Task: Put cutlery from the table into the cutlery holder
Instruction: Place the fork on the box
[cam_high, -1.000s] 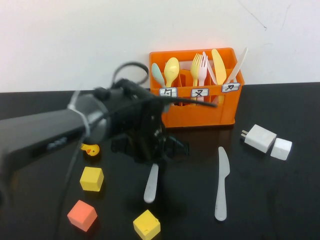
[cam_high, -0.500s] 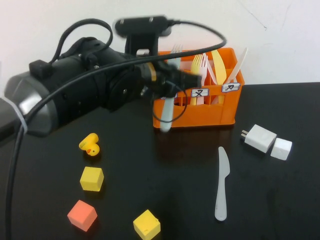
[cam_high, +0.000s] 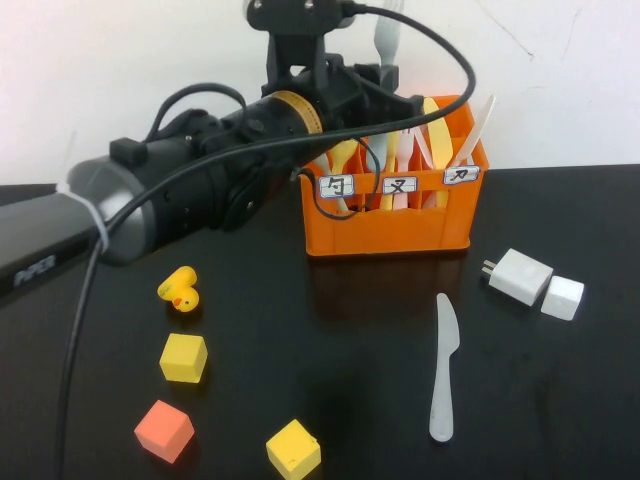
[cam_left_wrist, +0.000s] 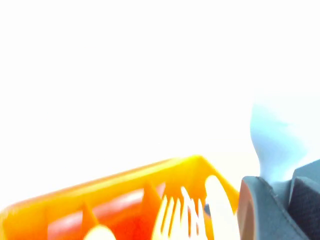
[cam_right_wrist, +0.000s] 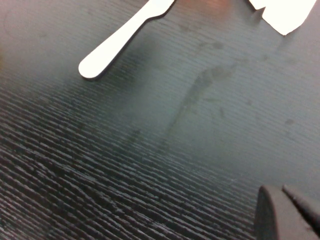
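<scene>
1. High view: your left tool (cam_high: 385, 78) is clenched on the grey fork (cam_high: 386, 35), upright above the cutlery holder (cam_high: 390, 228). Line the handle up over the middle compartment, among the forks, then lower straight. The grey knife (cam_high: 443, 368) lies on the desk (cam_high: 560, 400).
2. Left wrist view: the fork's head sticks up above the holder's rim (cam_left_wrist: 120, 176); clear the standing tines first.
3. Right wrist view: your right tool (cam_right_wrist: 286, 211) hovers low near the knife handle (cam_right_wrist: 122, 38); it is shut on nothing.
</scene>
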